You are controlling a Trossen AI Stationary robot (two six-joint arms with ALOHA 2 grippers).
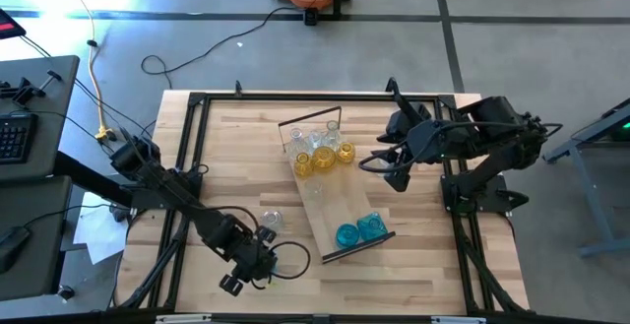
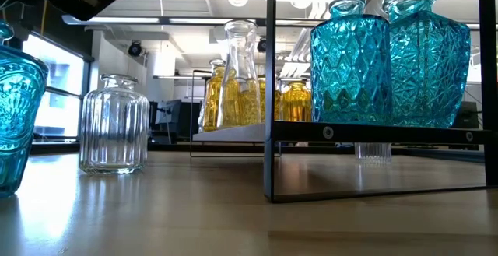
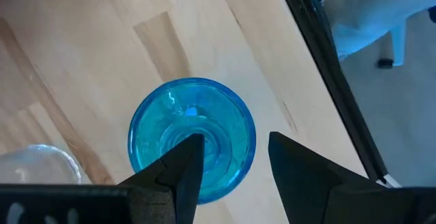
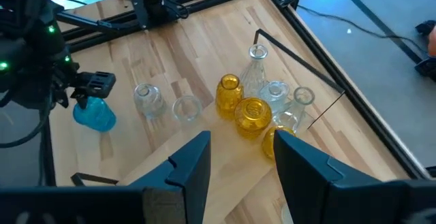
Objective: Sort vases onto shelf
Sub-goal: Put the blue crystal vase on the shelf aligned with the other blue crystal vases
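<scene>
Blue vase (image 3: 193, 139): on table, 8 o'clock of shelf (image 1: 325, 201). Left gripper (image 3: 231, 163) parted over its rim, one finger inside. Right gripper (image 4: 238, 163) parted, empty, 2 o'clock above shelf. Risk: thin rim hold slipping, glass tipping onto neighbouring clear vase (image 4: 145, 100).

We are finding no readable text, label, brand, number or sign in any of the four views. We are seeing only plain moulded patterns on the vases (image 2: 389, 61), and bare wood grain on the shelf (image 1: 330, 211) and the table (image 1: 423, 275). Nothing lettered is showing on the arms or on the objects at the frame edges that we can make out.
</scene>
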